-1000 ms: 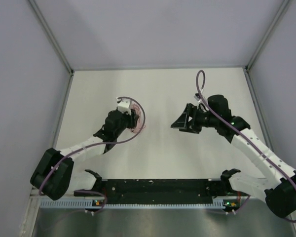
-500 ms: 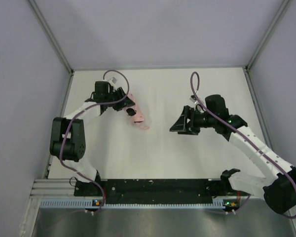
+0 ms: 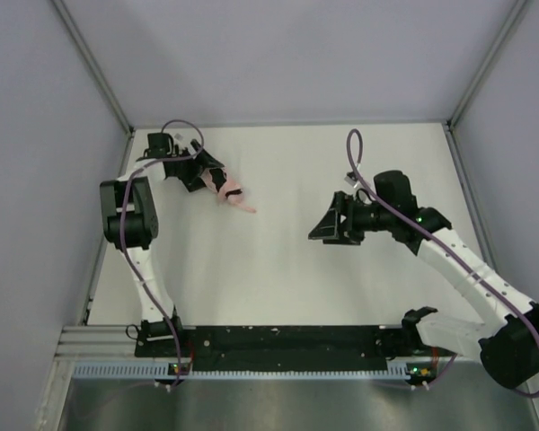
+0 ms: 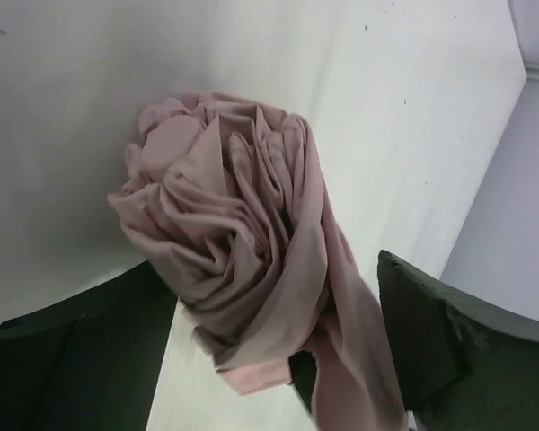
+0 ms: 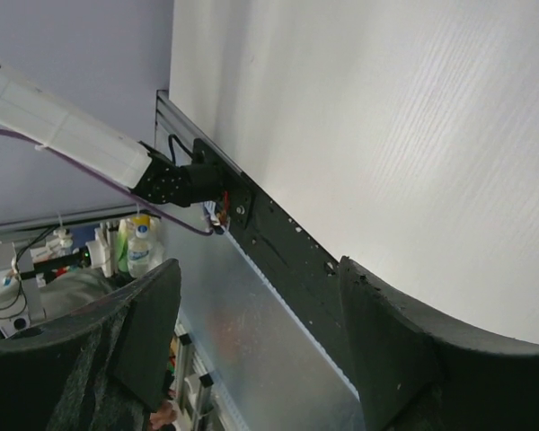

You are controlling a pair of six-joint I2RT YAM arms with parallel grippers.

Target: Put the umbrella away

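The umbrella [image 3: 229, 191] is lying collapsed on the surface [image 3: 341, 296], out toward 10 o'clock from the middle, its narrow end pointing to 4 o'clock. The wrist view is showing the pink canopy bunched into a loose, crumpled roll; I cannot tell whether a strap is binding it. The left claw [image 3: 207, 177] is reaching in from 10 o'clock, its jaws standing apart on either side of the roll and not visibly pinching it. The right claw [image 3: 328, 226] is hovering just toward 3 o'clock of the middle, jaws apart and empty. The closing and parking are looking done, and no case or bin is showing. What is remaining, judging by this, is backing the left arm away
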